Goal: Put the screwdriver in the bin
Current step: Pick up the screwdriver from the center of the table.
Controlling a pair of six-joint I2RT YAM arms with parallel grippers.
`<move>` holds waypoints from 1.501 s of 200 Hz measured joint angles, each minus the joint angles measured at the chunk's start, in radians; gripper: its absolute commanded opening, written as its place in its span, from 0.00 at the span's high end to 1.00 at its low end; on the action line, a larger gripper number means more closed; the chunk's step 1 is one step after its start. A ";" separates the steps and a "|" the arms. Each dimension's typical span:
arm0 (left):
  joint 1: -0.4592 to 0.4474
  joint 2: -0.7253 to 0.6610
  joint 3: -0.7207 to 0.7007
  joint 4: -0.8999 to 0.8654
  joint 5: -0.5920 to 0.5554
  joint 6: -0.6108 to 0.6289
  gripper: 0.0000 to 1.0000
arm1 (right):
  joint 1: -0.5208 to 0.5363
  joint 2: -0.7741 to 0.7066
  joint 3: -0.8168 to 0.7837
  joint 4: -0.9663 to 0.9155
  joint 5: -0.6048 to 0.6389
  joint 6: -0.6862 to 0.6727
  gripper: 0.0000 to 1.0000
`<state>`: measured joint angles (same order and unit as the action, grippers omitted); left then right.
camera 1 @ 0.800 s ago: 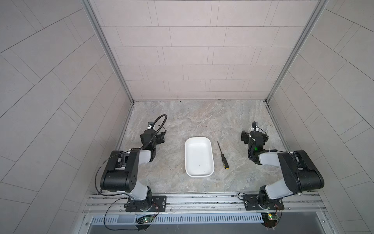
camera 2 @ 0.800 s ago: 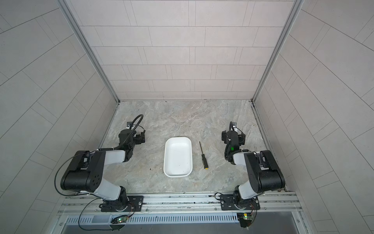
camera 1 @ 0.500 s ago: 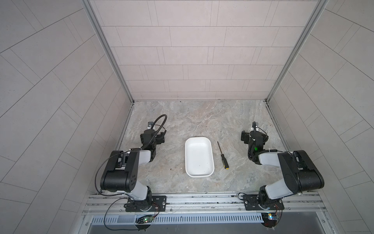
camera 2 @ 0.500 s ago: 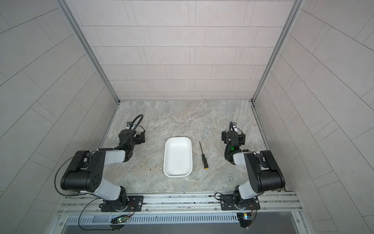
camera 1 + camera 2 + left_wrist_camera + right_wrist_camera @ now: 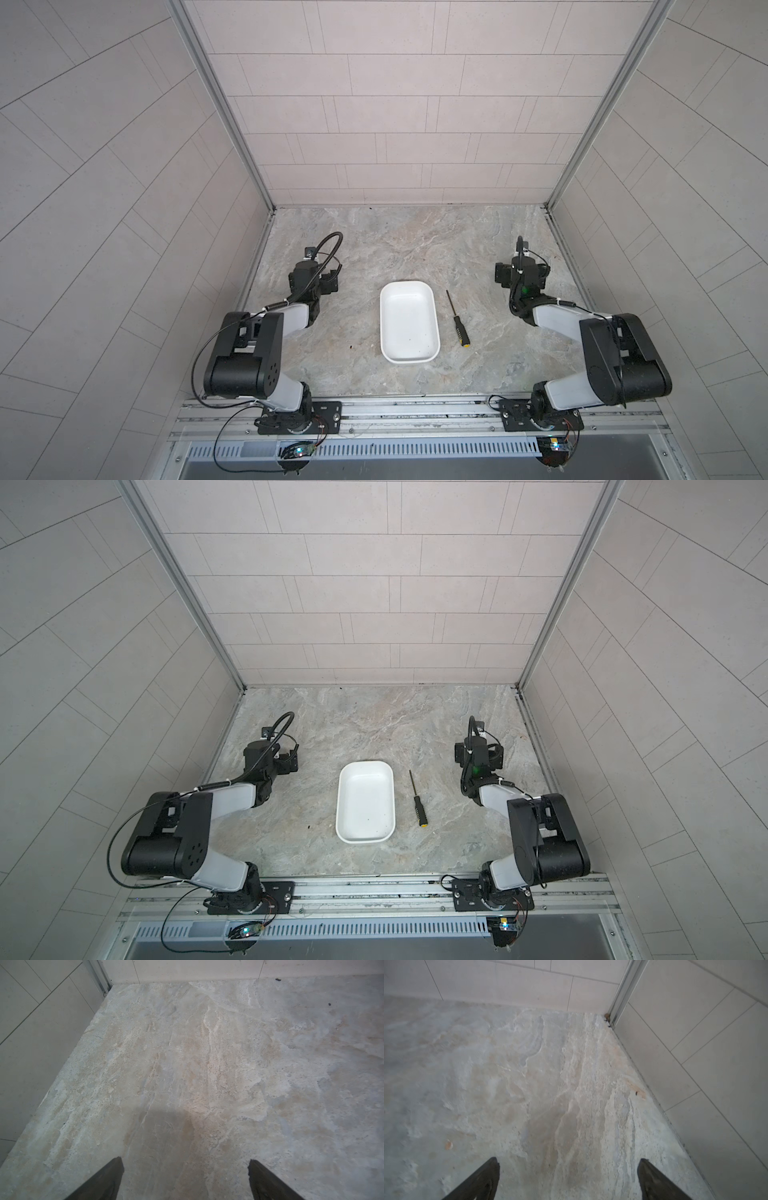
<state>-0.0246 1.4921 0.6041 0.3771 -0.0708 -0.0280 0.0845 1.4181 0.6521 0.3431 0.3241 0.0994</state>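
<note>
Grey, beige-veined stone makes up the tabletop [image 5: 365, 245], which is closed in on three sides by pale tiled walls [image 5: 399, 104]. A white bin [image 5: 409, 328] is set near its middle in both top views. The bin's long sides run from the metal rail [image 5: 415, 409] at the front toward the back wall, and its smooth inside is bare.

The screwdriver [image 5: 457, 318] is laid flat on the tabletop just beside the bin's right long side, outside the bin and parted from it by a narrow strip of stone. Its thin dark shaft is pointed toward the back wall. Its black handle with the yellow cap is turned toward the rail and slanted slightly away from the bin at the cap end.

The left arm [image 5: 266, 332] is folded at the left of the bin and the right arm [image 5: 615, 357] at the right of the screwdriver. Each is kept well apart from both things.

In the left wrist view the left fingers [image 5: 104, 1182] are spread wide, and only bare stone is seen between them. In the right wrist view the right fingers [image 5: 483, 1180] are likewise spread wide over bare stone, near a corner where the tiled walls meet.
</note>
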 measured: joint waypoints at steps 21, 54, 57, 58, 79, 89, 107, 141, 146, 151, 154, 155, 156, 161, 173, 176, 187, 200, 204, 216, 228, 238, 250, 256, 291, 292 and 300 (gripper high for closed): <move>0.000 -0.045 0.143 -0.152 0.073 -0.031 0.00 | 0.001 -0.056 0.200 -0.228 -0.070 0.023 0.03; -0.022 -0.171 0.151 -0.277 0.225 -0.123 0.00 | 0.009 -0.089 0.353 -0.548 -0.255 0.091 0.08; -0.028 -0.185 0.140 -0.287 0.238 -0.133 0.00 | 0.011 -0.089 0.357 -0.577 -0.272 0.099 0.08; -0.030 -0.188 0.138 -0.289 0.241 -0.135 0.00 | 0.013 -0.089 0.358 -0.584 -0.277 0.101 0.09; -0.096 -0.288 0.051 -0.368 0.295 -0.193 0.00 | 0.051 -0.089 0.364 -0.779 -0.391 0.153 0.10; -0.133 -0.347 0.005 -0.409 0.311 -0.221 0.00 | 0.075 -0.090 0.354 -0.852 -0.438 0.175 0.11; -0.193 -0.455 -0.066 -0.460 0.332 -0.274 0.00 | 0.123 -0.114 0.305 -0.936 -0.502 0.208 0.11; -0.233 -0.656 -0.198 -0.515 0.344 -0.366 0.00 | 0.207 -0.175 0.182 -1.019 -0.563 0.260 0.13; -0.236 -0.681 -0.212 -0.525 0.345 -0.374 0.00 | 0.217 -0.177 0.170 -1.023 -0.566 0.267 0.14; -0.237 -0.702 -0.225 -0.535 0.347 -0.381 0.00 | 0.229 -0.177 0.156 -1.027 -0.570 0.274 0.14; -0.238 -0.715 -0.229 -0.543 0.348 -0.385 0.00 | 0.238 -0.176 0.150 -1.028 -0.571 0.278 0.14; -0.238 -0.721 -0.232 -0.546 0.349 -0.386 0.00 | 0.242 -0.176 0.147 -1.028 -0.570 0.279 0.14; -0.238 -0.723 -0.233 -0.548 0.349 -0.386 0.00 | 0.244 -0.176 0.145 -1.029 -0.570 0.280 0.14; -0.238 -0.742 -0.238 -0.559 0.353 -0.392 0.00 | 0.261 -0.176 0.134 -1.029 -0.569 0.288 0.14; -0.238 -0.775 -0.241 -0.582 0.361 -0.402 0.00 | 0.303 -0.174 0.113 -1.026 -0.571 0.303 0.14; -0.238 -0.780 -0.241 -0.583 0.363 -0.404 0.00 | 0.311 -0.174 0.108 -1.024 -0.571 0.306 0.15; -0.239 -0.793 -0.241 -0.589 0.369 -0.410 0.00 | 0.345 -0.167 0.094 -1.015 -0.571 0.318 0.16; -0.240 -0.796 -0.241 -0.596 0.378 -0.414 0.00 | 0.375 -0.153 0.083 -0.999 -0.571 0.328 0.16; -0.241 -0.795 -0.241 -0.597 0.381 -0.417 0.00 | 0.383 -0.147 0.081 -0.994 -0.571 0.332 0.17; -0.241 -0.791 -0.244 -0.597 0.390 -0.418 0.00 | 0.405 -0.129 0.078 -0.982 -0.567 0.340 0.18; -0.242 -0.784 -0.246 -0.597 0.398 -0.420 0.00 | 0.422 -0.114 0.077 -0.967 -0.563 0.347 0.19; -0.243 -0.780 -0.246 -0.598 0.404 -0.420 0.00 | 0.431 -0.106 0.076 -0.957 -0.562 0.350 0.20; -0.243 -0.780 -0.246 -0.600 0.408 -0.420 0.00 | 0.436 -0.101 0.076 -0.946 -0.560 0.352 0.24; -0.245 -0.780 -0.246 -0.600 0.409 -0.420 0.00 | 0.438 -0.100 0.076 -0.941 -0.559 0.352 0.25; -0.245 -0.787 -0.251 -0.602 0.410 -0.420 0.00 | 0.446 -0.074 0.074 -0.910 -0.551 0.354 0.34; -0.245 -0.787 -0.251 -0.602 0.410 -0.420 0.00 | 0.446 -0.073 0.074 -0.908 -0.551 0.354 0.34; -0.245 -0.787 -0.251 -0.602 0.410 -0.420 0.00 | 0.448 -0.067 0.071 -0.900 -0.549 0.355 0.36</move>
<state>-0.2691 0.7055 0.3531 -0.2249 0.3393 -0.4480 0.5327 1.3514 0.7235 -0.5564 -0.2253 0.4541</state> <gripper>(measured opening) 0.999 0.666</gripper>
